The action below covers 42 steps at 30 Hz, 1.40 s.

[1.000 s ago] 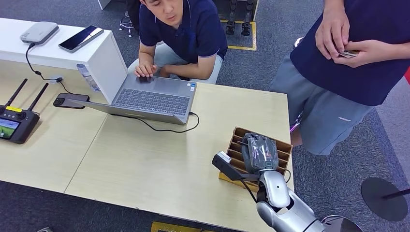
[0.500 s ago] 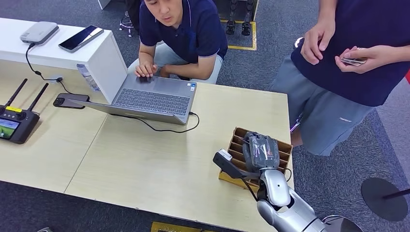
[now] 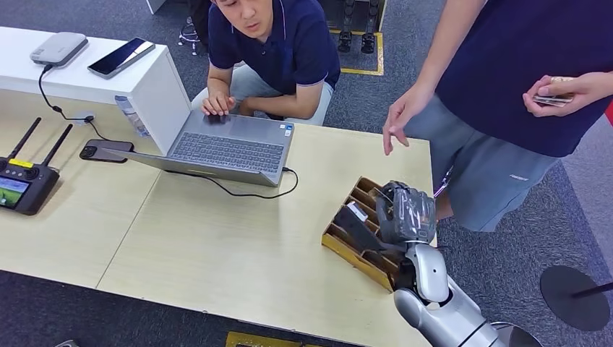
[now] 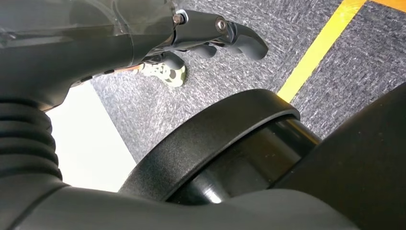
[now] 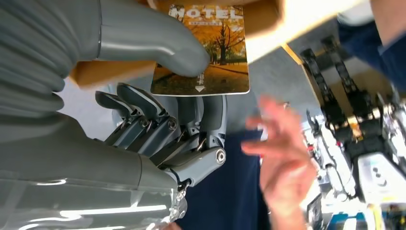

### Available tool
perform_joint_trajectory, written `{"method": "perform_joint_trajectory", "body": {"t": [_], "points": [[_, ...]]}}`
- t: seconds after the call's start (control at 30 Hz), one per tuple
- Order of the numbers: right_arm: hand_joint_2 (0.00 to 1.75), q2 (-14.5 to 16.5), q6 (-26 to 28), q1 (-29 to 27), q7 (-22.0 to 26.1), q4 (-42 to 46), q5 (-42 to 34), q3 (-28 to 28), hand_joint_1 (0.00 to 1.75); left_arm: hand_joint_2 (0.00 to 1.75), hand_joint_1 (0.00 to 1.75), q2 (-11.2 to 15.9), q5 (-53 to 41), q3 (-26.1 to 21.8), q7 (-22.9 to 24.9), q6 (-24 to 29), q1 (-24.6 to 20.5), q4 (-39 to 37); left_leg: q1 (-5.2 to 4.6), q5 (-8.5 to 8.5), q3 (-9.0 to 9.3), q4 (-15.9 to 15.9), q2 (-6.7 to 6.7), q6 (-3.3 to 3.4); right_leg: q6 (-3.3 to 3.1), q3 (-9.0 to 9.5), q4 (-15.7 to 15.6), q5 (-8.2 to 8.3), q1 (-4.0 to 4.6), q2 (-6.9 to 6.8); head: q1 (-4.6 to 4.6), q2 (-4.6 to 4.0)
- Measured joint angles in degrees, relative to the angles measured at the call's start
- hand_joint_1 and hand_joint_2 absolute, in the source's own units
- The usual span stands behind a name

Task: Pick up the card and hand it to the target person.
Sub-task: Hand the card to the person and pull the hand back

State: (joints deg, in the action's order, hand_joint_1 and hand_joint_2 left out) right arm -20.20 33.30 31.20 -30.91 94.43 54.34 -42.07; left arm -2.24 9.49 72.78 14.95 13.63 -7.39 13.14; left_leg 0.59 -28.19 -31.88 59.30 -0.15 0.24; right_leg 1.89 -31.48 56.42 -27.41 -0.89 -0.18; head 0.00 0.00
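In the right wrist view, my right hand (image 5: 158,120) pinches a hotel card (image 5: 210,52) printed with autumn trees. The thumb presses its face and the darker fingers lie behind it. One end of the card is still at the brown cardboard slot holder (image 5: 265,17). From the head view, that hand (image 3: 406,212) sits over the slotted cardboard holder (image 3: 345,242) near the table's right edge. A standing person in a navy shirt reaches an open hand (image 3: 400,116) down towards it and holds more cards (image 3: 553,100) in the other hand. My left hand (image 4: 218,33) hangs by my body, holding nothing.
A seated person works at a laptop (image 3: 228,150) on the far side of the wooden table (image 3: 217,253). A phone (image 3: 105,150) and a remote controller (image 3: 22,184) lie at the left, beside a white box (image 3: 87,79). A black round stand base (image 3: 575,296) sits on the carpet.
My right hand has lifted and shifted right, and the cardboard holder has skewed with it. The standing person has lowered one hand from their chest towards the table.
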Motion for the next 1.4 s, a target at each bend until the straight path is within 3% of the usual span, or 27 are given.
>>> {"method": "perform_joint_trajectory", "body": {"t": [0.23, 0.5, 0.53, 0.57, 0.63, 0.67, 0.7, 0.9, 1.1, 1.27, 1.4], "points": [[1.75, -1.26, 0.91, 1.64, -1.37, 8.11, 2.81, 1.56, 1.75, 1.75, 0.0, -0.04, 0.11, 0.08, 0.04, -0.05, -0.01, -0.07, 0.0, -0.01, -0.01, 0.01, -0.01, 0.0, 0.01, -0.01, 0.02, -0.01, -0.01, -0.01, 0.0, 0.0], [1.75, 0.85, 3.18, -0.26, 0.05, 2.51, 1.83, -0.05, 1.75, 1.75, 0.0, 0.08, -1.25, 1.36, -0.34, 0.35, -0.12, 0.03, -0.01, -0.01, -0.01, 0.02, -0.02, 0.0, 0.01, -0.01, 0.03, -0.02, -0.01, -0.01, 0.0, 0.0], [1.75, 1.24, 3.34, -0.56, 0.34, 1.67, 1.51, -0.46, 1.55, 1.75, 0.0, 0.1, -1.24, 1.31, -0.06, 0.62, -0.12, 0.02, -0.01, -0.01, -0.01, 0.02, -0.01, 0.0, 0.01, -0.01, 0.02, -0.01, -0.01, -0.01, 0.0, 0.0], [1.75, 1.57, 3.35, -0.79, 0.62, 0.98, 0.93, -0.85, 1.13, 1.75, 0.0, 0.12, -1.06, 1.06, -0.19, 1.15, -0.07, 0.09, -0.01, -0.01, -0.01, 0.01, -0.01, 0.0, 0.01, -0.01, 0.02, -0.01, -0.01, -0.01, 0.0, 0.0], [1.75, 1.98, 3.36, -1.22, 1.21, 0.1, -0.47, -1.48, 0.26, 0.87, 0.0, 0.19, -0.66, 0.52, -0.8, 1.94, 0.01, 0.2, 0.0, 0.0, 0.0, 0.0, 0.0, 0.0, 0.0, 0.0, 0.01, 0.0, -0.01, 0.0, 0.0, 0.0], [1.75, 2.11, 3.36, -1.44, 1.58, -0.18, -1.66, -1.72, 0.02, 0.44, 0.0, 0.22, -0.44, 0.25, -1.15, 2.2, 0.06, 0.22, 0.0, 0.0, 0.0, 0.0, 0.0, 0.0, 0.0, 0.0, 0.0, 0.0, 0.0, 0.0, 0.0, 0.0], [1.75, 2.2, 3.5, -1.63, 1.96, -0.35, -2.65, -1.87, 0.0, 0.0, 0.0, 0.23, -0.43, 0.24, -1.18, 2.08, 0.06, 0.17, 0.0, 0.0, 0.01, -0.01, 0.0, 0.0, -0.01, 0.01, 0.0, 0.0, 0.0, 0.0, 0.0, 0.0], [1.75, 2.03, 4.51, -2.6, 5.13, -0.64, -12.86, -1.29, 0.0, 0.0, 0.0, 0.29, 0.38, -0.38, -0.34, 0.68, 0.09, 0.05, 0.0, 0.02, 0.04, -0.05, 0.02, 0.0, -0.03, 0.03, -0.05, 0.03, 0.0, 0.02, 0.0, 0.0], [1.75, 0.0, 1.92, -6.0, 14.94, 0.16, -35.98, 1.44, 0.0, 0.0, 0.0, 0.34, 1.51, -1.45, -0.31, 0.14, 0.24, -0.03, 0.0, 0.04, 0.05, -0.07, 0.04, 0.0, -0.04, 0.04, -0.08, 0.05, 0.0, 0.03, 0.0, 0.0], [1.75, -3.47, -11.18, -10.92, 24.5, 0.09, -63.38, 3.93, 0.0, 0.0, 0.0, 0.48, 2.31, -2.34, -0.63, -0.26, 0.38, -0.13, 0.0, 0.02, 0.03, -0.04, 0.02, 0.0, -0.02, 0.02, -0.04, 0.03, 0.0, 0.02, 0.0, 0.0], [1.75, -9.04, -18.12, -17.69, 29.23, 1.39, -76.87, 7.21, 0.0, 0.0, 0.0, 0.7, 2.89, -3.07, -0.74, -0.35, 0.49, -0.14, -0.01, 0.0, 0.0, 0.0, 0.0, 0.0, 0.0, 0.0, 0.0, 0.0, -0.01, 0.0, 0.0, 0.0]]}}
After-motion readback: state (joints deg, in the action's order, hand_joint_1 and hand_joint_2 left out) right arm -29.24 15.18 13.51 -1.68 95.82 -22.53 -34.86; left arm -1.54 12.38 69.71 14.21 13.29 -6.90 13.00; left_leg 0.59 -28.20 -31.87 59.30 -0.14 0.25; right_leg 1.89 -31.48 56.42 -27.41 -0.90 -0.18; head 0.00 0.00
